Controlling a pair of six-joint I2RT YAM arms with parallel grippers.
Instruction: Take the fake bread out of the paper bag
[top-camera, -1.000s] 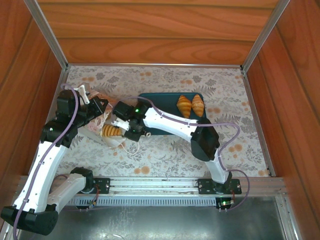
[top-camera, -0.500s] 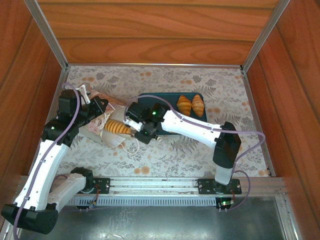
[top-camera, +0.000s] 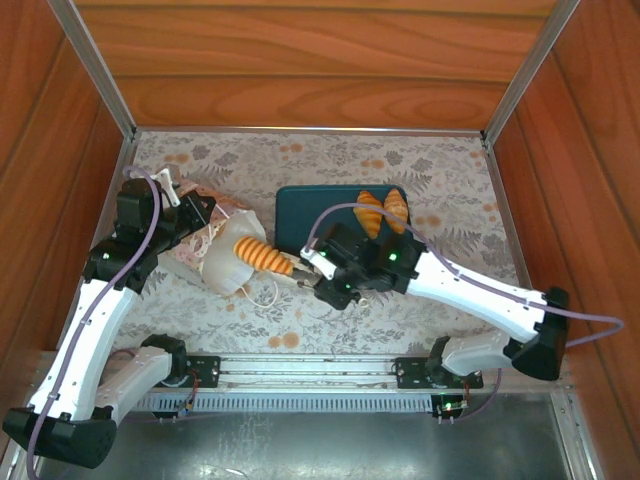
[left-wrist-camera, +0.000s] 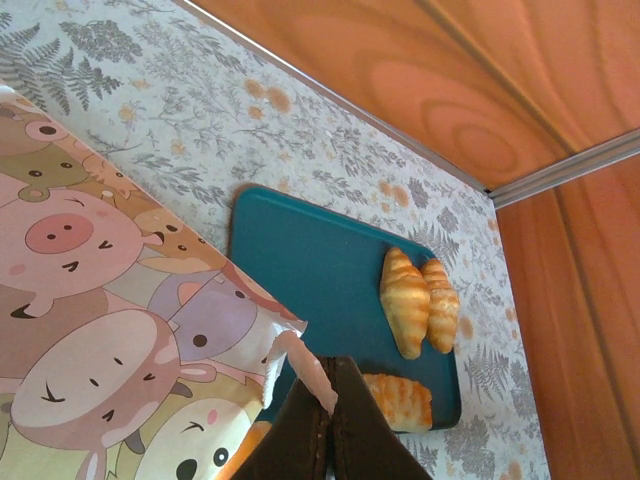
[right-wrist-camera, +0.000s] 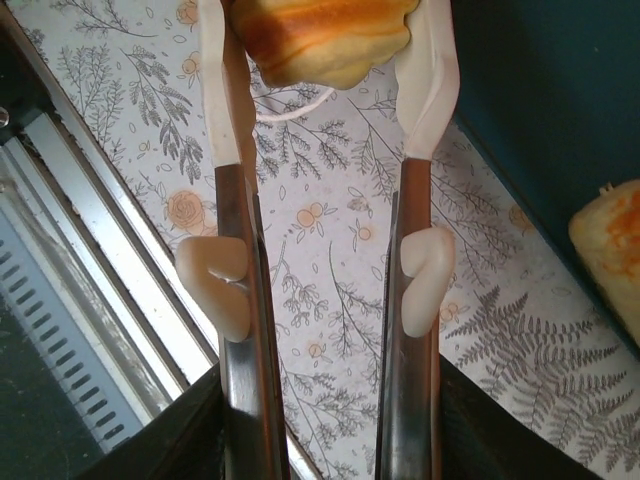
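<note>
The left arm (top-camera: 85, 330) rises from a folded elbow at the near left corner and runs along the left side, its wrist turned to the right. The left end effector (left-wrist-camera: 328, 398) has its dark fingers pressed together, pinching the edge of the bag (left-wrist-camera: 90, 300). The right arm (top-camera: 470, 290) lies low, stretched leftward from an elbow at the near right. The right end effector (right-wrist-camera: 325, 60) points left, its white-tipped fingers (right-wrist-camera: 432, 90) parted and parallel, clamping a bread (top-camera: 262, 257) between the tips.
</note>
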